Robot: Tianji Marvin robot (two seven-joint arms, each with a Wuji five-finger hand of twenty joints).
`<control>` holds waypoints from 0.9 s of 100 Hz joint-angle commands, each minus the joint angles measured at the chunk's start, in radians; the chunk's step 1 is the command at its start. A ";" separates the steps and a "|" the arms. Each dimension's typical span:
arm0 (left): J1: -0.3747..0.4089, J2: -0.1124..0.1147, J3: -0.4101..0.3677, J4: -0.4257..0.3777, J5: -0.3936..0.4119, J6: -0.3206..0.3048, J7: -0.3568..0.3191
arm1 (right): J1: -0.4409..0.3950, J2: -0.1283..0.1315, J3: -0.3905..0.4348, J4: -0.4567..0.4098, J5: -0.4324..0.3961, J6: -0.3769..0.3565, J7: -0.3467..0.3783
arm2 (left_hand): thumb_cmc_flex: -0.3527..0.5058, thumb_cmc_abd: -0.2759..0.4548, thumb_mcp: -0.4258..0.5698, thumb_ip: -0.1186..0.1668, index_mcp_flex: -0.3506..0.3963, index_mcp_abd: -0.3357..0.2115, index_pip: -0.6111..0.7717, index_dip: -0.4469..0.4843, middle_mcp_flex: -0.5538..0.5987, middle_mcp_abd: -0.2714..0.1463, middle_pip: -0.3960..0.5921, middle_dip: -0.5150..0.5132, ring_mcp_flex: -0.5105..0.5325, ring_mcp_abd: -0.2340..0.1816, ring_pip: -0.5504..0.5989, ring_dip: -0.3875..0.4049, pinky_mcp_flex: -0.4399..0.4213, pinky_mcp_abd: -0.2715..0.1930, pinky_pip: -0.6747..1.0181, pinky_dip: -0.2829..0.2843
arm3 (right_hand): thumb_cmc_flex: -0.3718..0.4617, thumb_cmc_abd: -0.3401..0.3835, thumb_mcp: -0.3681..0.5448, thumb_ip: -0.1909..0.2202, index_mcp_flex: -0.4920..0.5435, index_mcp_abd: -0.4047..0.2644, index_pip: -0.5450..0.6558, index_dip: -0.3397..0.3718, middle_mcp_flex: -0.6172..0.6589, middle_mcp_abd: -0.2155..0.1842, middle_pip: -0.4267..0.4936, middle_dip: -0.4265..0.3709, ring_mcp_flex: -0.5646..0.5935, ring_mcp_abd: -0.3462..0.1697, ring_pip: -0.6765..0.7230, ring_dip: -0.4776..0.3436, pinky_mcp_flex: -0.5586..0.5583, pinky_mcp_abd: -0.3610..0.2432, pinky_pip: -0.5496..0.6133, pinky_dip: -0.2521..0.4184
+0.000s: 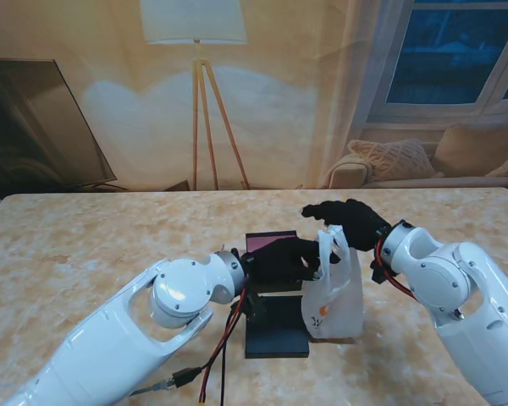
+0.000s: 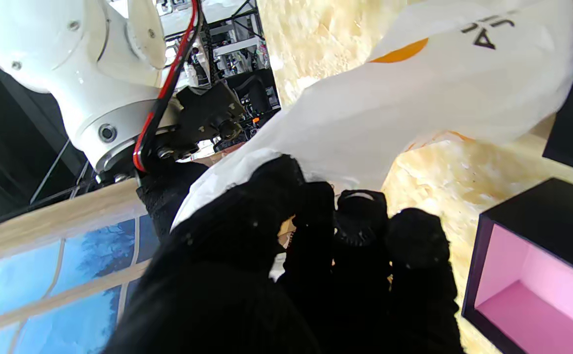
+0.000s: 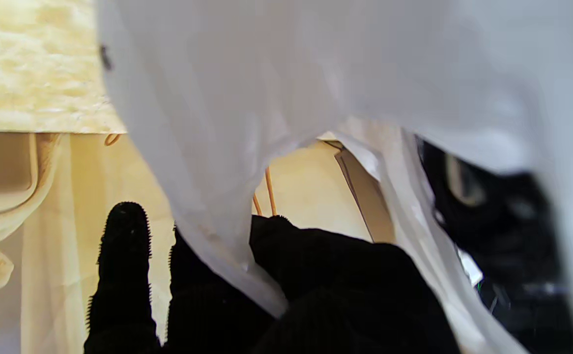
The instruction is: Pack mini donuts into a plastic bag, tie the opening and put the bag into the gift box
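Plastic bag: you have the white plastic bag standing upright on the worktop, just to the right of the gift box, with its handles pulled up between both hands. An orange mark and dark lettering show on its side.
Left robot hand: your left robot hand, in a black glove, reaches across the gift box and is clenched on the bag's left handle. In the left wrist view the fingers are curled shut with white film bunched under them.
Right robot hand: your right robot hand sits at the top of the bag, farther from me than the left one. In the right wrist view a strip of film runs across the palm under the thumb, so it grips the right handle, while one finger sticks out straight and free of the film.
Gift box: the black gift box with a pink inside lies open on the worktop, its nearer dark part touching or just beside the bag's foot. The pink compartment shows nothing in it in the left wrist view.
Mini donuts: you cannot make them out; the film is too opaque to tell what the bag holds.
Bag opening: not tied, both handles apart.
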 commanded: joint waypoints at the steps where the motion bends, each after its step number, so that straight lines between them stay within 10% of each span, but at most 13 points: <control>1: 0.012 0.000 -0.013 -0.026 -0.005 0.031 -0.029 | -0.006 -0.002 0.002 -0.013 -0.039 -0.022 0.020 | 0.037 -0.016 0.016 -0.001 -0.037 -0.044 -0.028 -0.017 -0.057 0.007 0.017 0.060 -0.064 0.025 0.010 0.060 -0.064 0.004 -0.022 0.096 | 0.070 -0.027 0.018 -0.039 -0.039 0.038 -0.035 -0.021 -0.052 0.030 -0.018 -0.012 -0.023 0.011 -0.021 -0.020 -0.006 0.009 -0.014 -0.014; 17: 0.020 0.020 -0.007 -0.059 0.078 0.030 -0.053 | 0.009 0.000 -0.014 -0.002 -0.090 -0.015 0.017 | 0.040 -0.036 0.061 -0.006 -0.049 -0.057 -0.026 -0.014 -0.109 0.053 -0.073 0.111 -0.195 0.100 -0.053 0.130 -0.258 0.227 -0.075 0.332 | 0.092 -0.015 -0.014 -0.044 -0.061 0.067 -0.065 -0.044 -0.078 0.051 -0.025 -0.018 -0.036 0.023 -0.023 -0.022 -0.013 0.007 -0.016 -0.017; 30: 0.035 0.012 -0.007 -0.070 0.086 0.037 -0.022 | 0.005 -0.007 -0.015 0.003 -0.095 -0.013 -0.024 | 0.053 -0.041 0.065 -0.007 -0.039 -0.035 -0.022 -0.015 -0.083 0.045 -0.094 0.090 -0.186 0.096 -0.096 0.153 -0.249 0.199 -0.070 0.350 | 0.102 -0.021 -0.011 -0.045 -0.043 0.067 -0.067 -0.053 -0.066 0.051 -0.015 -0.017 -0.027 0.024 -0.009 -0.017 -0.005 -0.005 -0.011 -0.016; 38: 0.031 0.011 0.005 -0.065 0.142 0.010 0.001 | 0.001 -0.005 -0.012 0.001 -0.097 -0.023 -0.017 | 0.051 -0.052 0.082 -0.014 -0.021 0.001 -0.019 -0.019 -0.054 0.013 -0.111 0.060 -0.147 0.078 -0.129 0.156 -0.207 0.024 -0.078 0.324 | 0.101 -0.031 -0.006 -0.046 -0.042 0.064 -0.070 -0.058 -0.068 0.050 -0.015 -0.018 -0.029 0.019 -0.006 -0.017 -0.005 -0.008 -0.011 -0.016; 46: 0.020 0.012 0.015 -0.055 0.181 -0.023 0.009 | 0.005 -0.004 -0.017 0.005 -0.083 -0.017 -0.005 | 0.039 -0.058 0.093 -0.021 -0.003 0.015 -0.020 -0.022 -0.029 -0.008 -0.134 0.019 -0.136 0.088 -0.141 0.149 -0.203 -0.021 -0.088 0.285 | 0.106 -0.038 -0.004 -0.048 -0.042 0.062 -0.071 -0.061 -0.066 0.047 -0.013 -0.019 -0.025 0.017 -0.005 -0.018 0.001 -0.013 -0.010 -0.016; 90: 0.034 -0.015 0.024 -0.033 0.198 -0.046 0.101 | 0.006 -0.011 -0.036 0.005 -0.107 0.020 -0.044 | -0.083 0.020 0.089 0.008 -0.060 0.055 -0.079 -0.015 -0.187 0.012 -0.103 -0.150 -0.270 0.050 -0.216 0.068 -0.330 -0.008 -0.209 0.176 | 0.091 -0.057 0.040 -0.051 -0.044 0.057 -0.064 -0.063 -0.070 0.047 0.000 -0.016 -0.028 0.016 0.010 -0.014 0.001 -0.006 -0.001 -0.012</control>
